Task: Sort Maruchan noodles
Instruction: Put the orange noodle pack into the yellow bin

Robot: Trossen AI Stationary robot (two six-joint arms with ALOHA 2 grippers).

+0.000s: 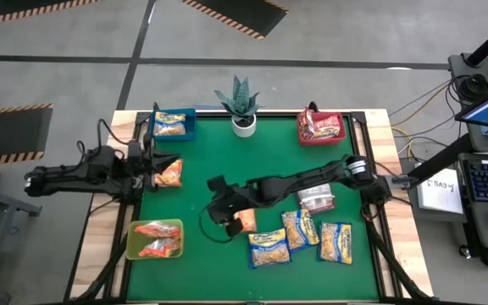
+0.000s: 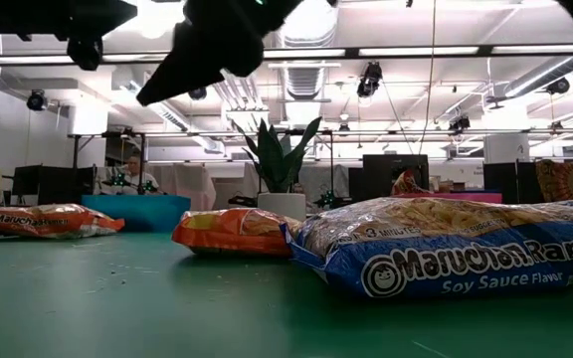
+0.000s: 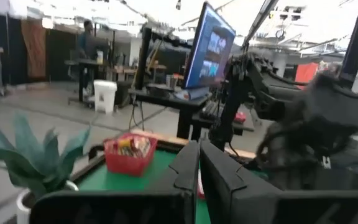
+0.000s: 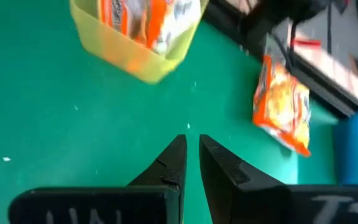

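Note:
Maruchan noodle packets lie flat on the green mat. An orange one (image 1: pixel 169 173) lies at the left, another orange one (image 1: pixel 246 223) mid-table, and three blue-edged yellow ones (image 1: pixel 299 229) and a silvery one (image 1: pixel 316 200) lie at the near right. My right gripper (image 4: pixel 191 142) hangs above the mat just left of the mid-table orange packet. It is shut on nothing and slants down toward the yellow-green bin (image 4: pixel 135 43). My left gripper (image 3: pixel 199 146) is shut and empty. It hangs level at the left edge (image 1: pixel 153 165), beside the left orange packet.
A blue bin (image 1: pixel 174 124) with a packet stands at the far left. A red bin (image 1: pixel 320 129) with packets stands at the far right, and a potted plant (image 1: pixel 242 108) between them. The yellow-green bin (image 1: pixel 155 239) with orange packets is at the near left. Bare mat lies between it and my right gripper.

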